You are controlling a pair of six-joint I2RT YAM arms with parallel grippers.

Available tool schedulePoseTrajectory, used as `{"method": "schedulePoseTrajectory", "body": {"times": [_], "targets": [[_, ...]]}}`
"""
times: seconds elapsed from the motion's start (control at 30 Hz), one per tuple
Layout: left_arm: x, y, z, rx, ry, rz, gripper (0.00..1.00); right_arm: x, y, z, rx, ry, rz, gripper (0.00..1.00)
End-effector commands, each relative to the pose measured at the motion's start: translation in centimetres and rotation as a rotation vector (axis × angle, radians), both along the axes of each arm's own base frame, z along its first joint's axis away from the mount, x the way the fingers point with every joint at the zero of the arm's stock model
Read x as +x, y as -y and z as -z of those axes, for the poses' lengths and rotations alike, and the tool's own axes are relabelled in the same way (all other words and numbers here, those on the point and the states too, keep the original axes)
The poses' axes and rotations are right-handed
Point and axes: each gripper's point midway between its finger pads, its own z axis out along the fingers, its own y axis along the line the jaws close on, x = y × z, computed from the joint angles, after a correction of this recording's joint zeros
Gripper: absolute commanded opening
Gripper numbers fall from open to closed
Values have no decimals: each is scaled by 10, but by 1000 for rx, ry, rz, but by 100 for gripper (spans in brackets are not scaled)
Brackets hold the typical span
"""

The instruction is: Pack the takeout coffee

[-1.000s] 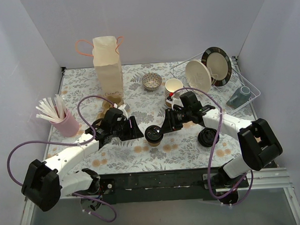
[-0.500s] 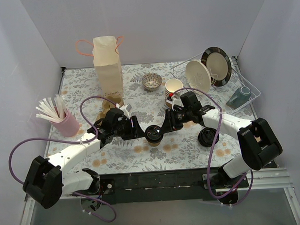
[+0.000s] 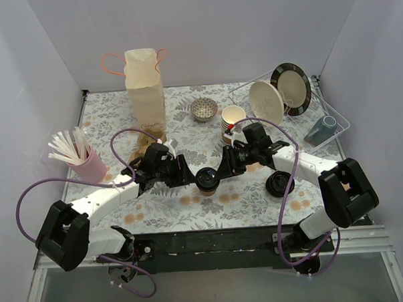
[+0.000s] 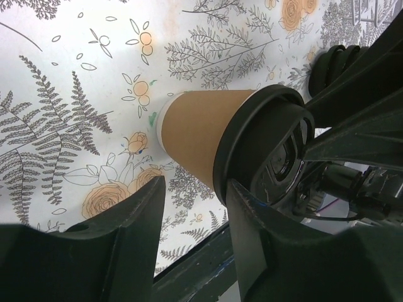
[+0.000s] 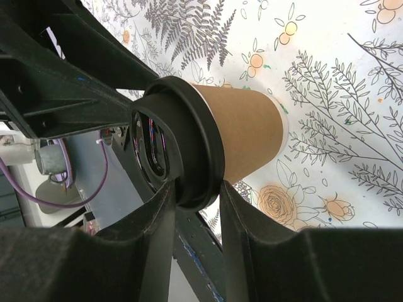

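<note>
- Floral-print surface (image 3: 191, 215), boxed in by pale walls, carries everything; the two arms reach in from the bottom edge of the overhead view and meet at its centre.
- Paper bag (image 3: 145, 93) stands upright with its top open, up and left of the cup in the overhead view. It is on the left arm's side, so that arm looks nearer for the carry.
- Right fingers (image 5: 195, 189) come in from the right and are closed narrow on the cup, one finger on each side of the lid rim.
- Left fingers (image 4: 195, 185) come in from the left and are parted a little wider than the right ones. Bare surface shows between one finger and the cup wall, so I judge no grip there yet.
- Takeout coffee (image 3: 207, 179) stands upright at centre, its long axis vertical, squarely between both sets of fingers.
- It is a short brown paper cup with a pale base rim and a round black lid (image 5: 170, 148) pressed on.
</note>
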Motion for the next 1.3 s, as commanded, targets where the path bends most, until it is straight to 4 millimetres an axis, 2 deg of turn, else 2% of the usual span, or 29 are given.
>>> {"method": "schedulePoseTrajectory", "body": {"times": [0.0,0.1,0.27,0.33,0.43,0.53,0.83,0.93,0.97,1.07,1.1,1.17,1.27], "targets": [[-21,-44,64,260,-179,-96,41,-14,33,63,-224,-39,24,27],[-33,-53,77,308,-248,-108,40,-17,38,68,-232,-42,34,26],[-40,-50,84,300,-306,-107,40,-20,39,70,-218,-50,26,26],[-30,-40,69,271,-284,-100,41,-17,36,65,-204,-30,11,26],[-9,-26,34,216,-212,-95,48,-14,33,58,-189,-2,-24,26],[6,-21,13,195,-172,-94,52,-11,29,51,-172,21,-64,26],[30,-32,0,211,-112,-99,54,-5,17,35,-121,50,-184,29],[38,-25,-14,168,-88,-82,54,-4,11,30,-98,42,-225,29],[41,-20,-31,144,-81,-66,54,-5,12,30,-103,37,-239,29],[42,-14,-60,98,-65,-63,56,2,9,26,-103,53,-253,30],[42,-16,-63,100,-59,-74,56,3,8,24,-101,58,-253,30],[41,-22,-66,123,-57,-94,56,7,6,20,-97,72,-259,31],[41,-29,-55,167,-69,-111,56,10,4,15,-97,74,-258,31]]}}
